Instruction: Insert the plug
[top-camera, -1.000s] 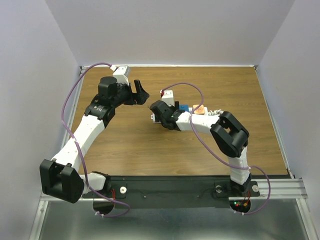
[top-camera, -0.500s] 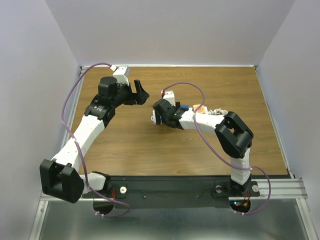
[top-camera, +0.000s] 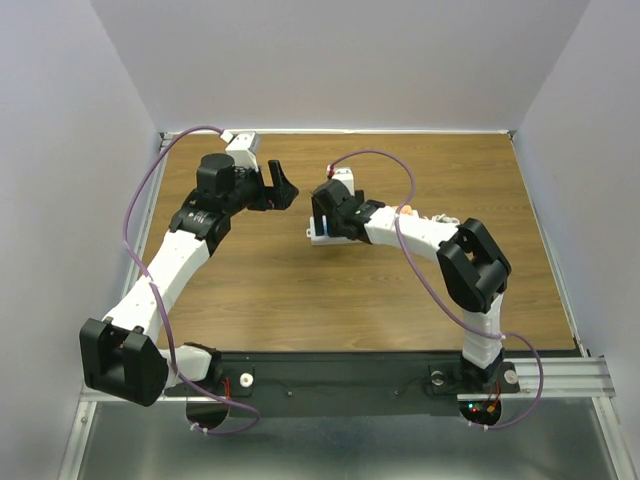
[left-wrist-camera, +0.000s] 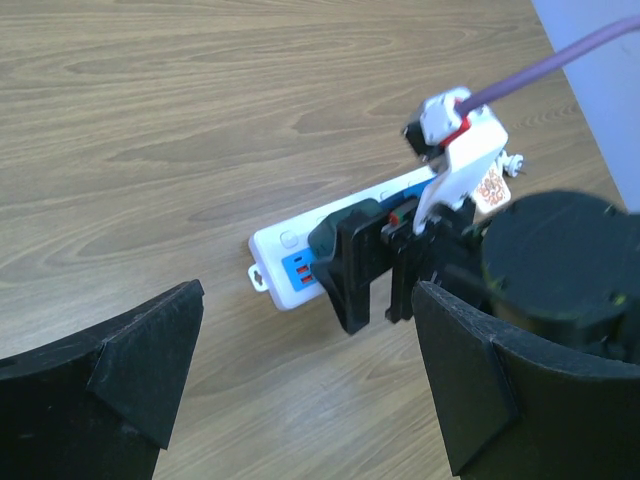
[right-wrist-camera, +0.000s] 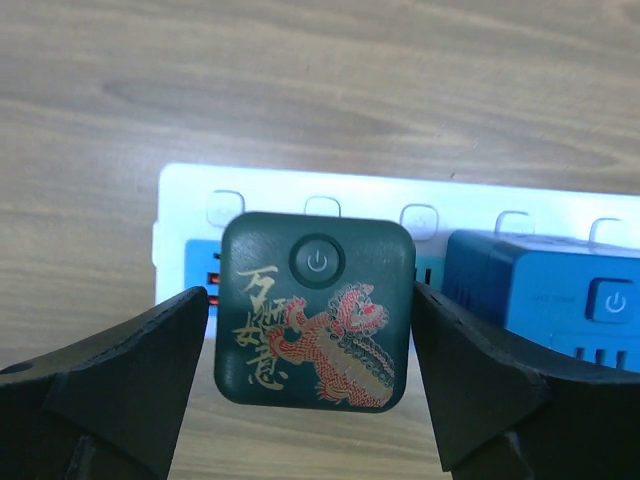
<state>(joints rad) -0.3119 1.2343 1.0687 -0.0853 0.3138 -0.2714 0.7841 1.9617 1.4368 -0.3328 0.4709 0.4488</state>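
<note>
Right gripper clamped the green plug over the power strip — any tilt risked missing the socket.

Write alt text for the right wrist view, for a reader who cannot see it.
A dark green square plug printed with a red-and-gold dragon sits clamped between the black fingers of the right gripper, over a white plastic power strip on a brown wooden table. A blue square plug sits on the strip to its right.
</note>
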